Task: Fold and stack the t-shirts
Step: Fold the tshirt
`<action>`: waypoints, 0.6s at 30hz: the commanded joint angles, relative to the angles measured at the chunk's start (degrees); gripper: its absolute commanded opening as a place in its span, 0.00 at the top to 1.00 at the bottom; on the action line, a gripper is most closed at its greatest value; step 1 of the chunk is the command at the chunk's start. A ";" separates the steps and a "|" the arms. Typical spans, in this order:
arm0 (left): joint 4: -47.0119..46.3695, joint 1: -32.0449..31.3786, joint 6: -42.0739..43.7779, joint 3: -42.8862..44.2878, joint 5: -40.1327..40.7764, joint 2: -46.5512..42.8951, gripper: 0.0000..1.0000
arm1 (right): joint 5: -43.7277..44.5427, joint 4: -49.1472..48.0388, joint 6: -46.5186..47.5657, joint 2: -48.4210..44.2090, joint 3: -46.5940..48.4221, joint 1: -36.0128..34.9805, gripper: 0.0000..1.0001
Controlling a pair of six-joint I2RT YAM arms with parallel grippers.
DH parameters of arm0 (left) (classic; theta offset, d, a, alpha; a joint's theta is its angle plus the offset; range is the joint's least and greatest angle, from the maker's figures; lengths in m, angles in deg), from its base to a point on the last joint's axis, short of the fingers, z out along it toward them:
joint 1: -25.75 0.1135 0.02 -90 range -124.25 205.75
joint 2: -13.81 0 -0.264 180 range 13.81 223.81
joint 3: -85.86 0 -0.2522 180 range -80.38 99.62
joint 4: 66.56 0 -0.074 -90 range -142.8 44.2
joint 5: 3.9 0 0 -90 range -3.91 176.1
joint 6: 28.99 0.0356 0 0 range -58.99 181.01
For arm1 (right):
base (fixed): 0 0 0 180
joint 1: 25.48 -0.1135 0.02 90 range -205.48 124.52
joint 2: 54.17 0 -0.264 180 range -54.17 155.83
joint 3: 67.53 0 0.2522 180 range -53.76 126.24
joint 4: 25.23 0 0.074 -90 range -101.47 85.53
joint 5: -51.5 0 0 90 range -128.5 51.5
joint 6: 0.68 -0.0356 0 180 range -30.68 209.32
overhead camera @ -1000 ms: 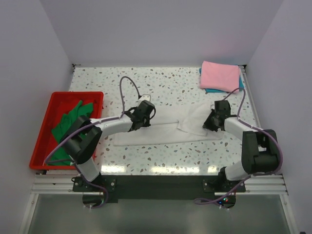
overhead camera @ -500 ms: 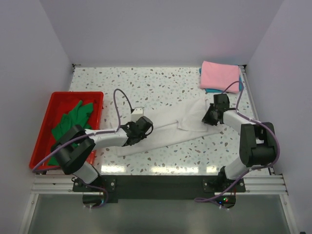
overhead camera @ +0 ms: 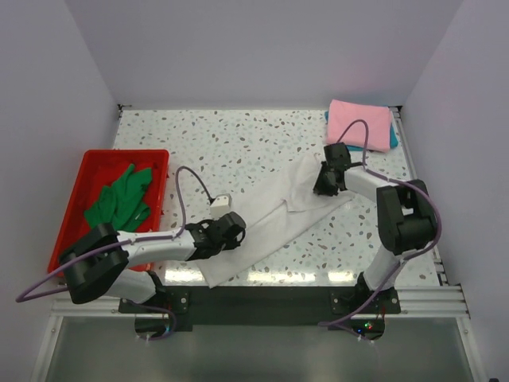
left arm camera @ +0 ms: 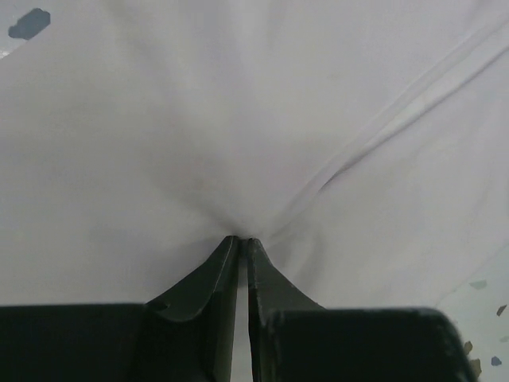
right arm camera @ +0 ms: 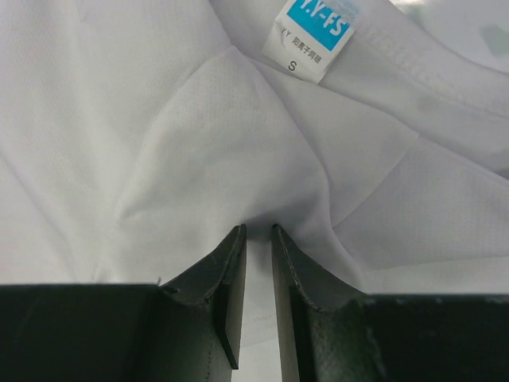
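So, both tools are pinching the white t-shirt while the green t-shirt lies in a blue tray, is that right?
The tray holding the green t-shirt is red, not blue, as the top external view shows; the rest stands.

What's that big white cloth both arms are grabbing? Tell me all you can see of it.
It is a white t-shirt, soft thin fabric with seams, stretched in a long wrinkled band slantwise across the speckled table. A blue and white neck label reads size S. The left gripper pinches it toward the near end, and the right gripper pinches cloth close to the label.
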 commanded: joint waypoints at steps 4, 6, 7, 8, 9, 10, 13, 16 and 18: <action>1.48 -1.01 -2.10 -0.79 -3.50 -2.16 0.84 | 3.34 7.25 3.45 14.79 18.18 -6.40 0.76; 0.07 -0.92 -0.62 0.43 -3.59 -2.08 0.80 | 3.17 10.33 5.38 20.76 26.53 -7.63 0.76; -0.19 -0.92 0.18 1.31 -3.68 -1.73 0.78 | 2.82 11.29 6.18 22.70 29.43 -7.89 0.76; -0.63 -0.84 1.75 2.19 -3.68 -0.86 0.74 | 2.29 12.78 7.05 26.29 35.11 -8.50 0.75; -1.07 -0.57 2.72 4.55 -3.94 -0.24 0.72 | 1.76 13.49 9.24 27.98 37.96 -8.77 0.74; -1.16 -0.31 3.69 5.97 -4.29 0.38 0.70 | 1.67 14.02 10.22 29.73 40.94 -9.12 0.73; -2.57 2.50 7.99 11.24 -7.45 2.40 0.63 | 0.79 16.13 14.61 37.90 53.16 -10.27 0.71; -2.66 7.24 11.95 15.64 -12.71 3.20 0.58 | 0.79 20.08 17.78 46.34 66.86 -11.06 0.68; -0.38 10.84 15.20 18.02 -14.32 2.50 0.55 | 0.97 24.56 18.93 50.92 77.41 -10.97 0.60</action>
